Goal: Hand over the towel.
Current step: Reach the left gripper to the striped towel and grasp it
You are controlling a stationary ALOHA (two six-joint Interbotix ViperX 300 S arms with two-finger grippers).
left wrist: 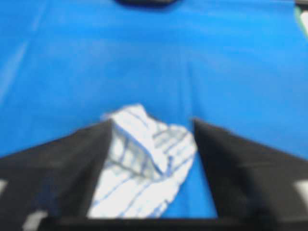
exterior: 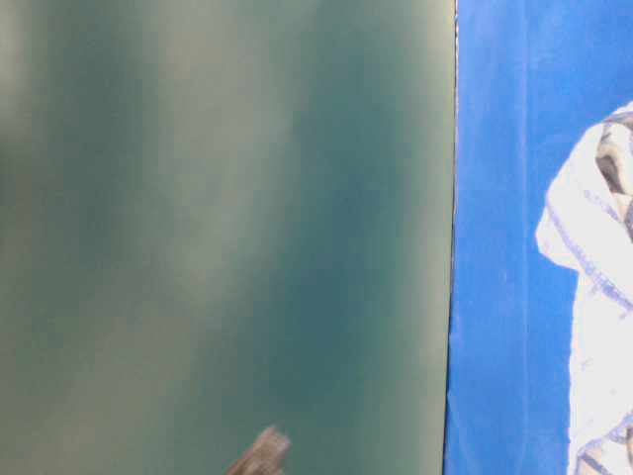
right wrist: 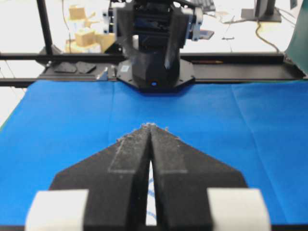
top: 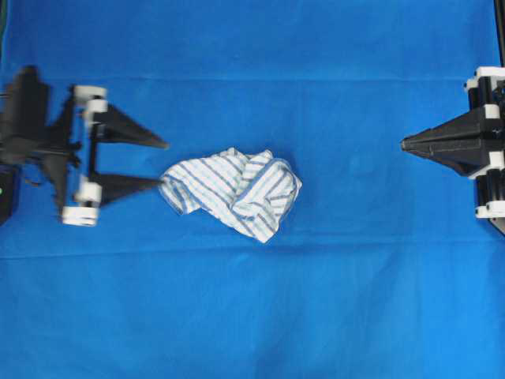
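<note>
The step in hand looks like the first one, the approach for the pick-up: the towel (top: 231, 192) lies crumpled on the blue cloth (top: 252, 316) that covers the desk, roughly mid-way between the two arms, and nothing has hold of it. The left tool (top: 165, 164) stands with its fingers spread wide well above the towel's left edge; from overhead the lower finger tip seems to meet that edge while the upper one sits clear of it, and nothing is gripped. The right tool (top: 404, 144) waits well apart on the towel's far side, its fingers pressed together and empty. The next move probably calls for the left tool to go down over the towel so that a fold sits between its fingers, then close and lift, before the right one opens to receive it. The left wrist view shows what the overhead one cannot: the towel (left wrist: 144, 168) only shows in the gap between the two dark fingers, and lies well below and beyond them. The right wrist view shows its own closed fingers and the left arm's base beyond, but almost none of the towel. The table-level view gives only a blurred green surface and a strip of towel (exterior: 598, 287) at its edge.
</note>
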